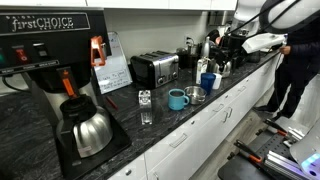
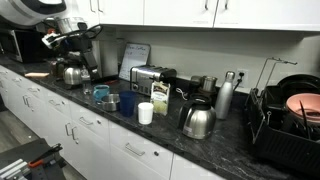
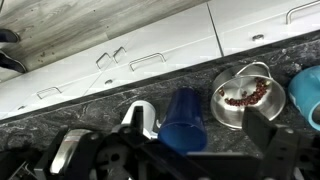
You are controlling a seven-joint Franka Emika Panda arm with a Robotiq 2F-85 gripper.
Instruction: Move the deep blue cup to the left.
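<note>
One counter, dark stone. Coffee maker at left end in an exterior view, toaster far behind. Gripper aloft, fingers spread, gripping nothing. Blue cup upright mid-counter, just right of bowl. Mug left of bowl. In wrist view blue cup shows between fingers.
</note>
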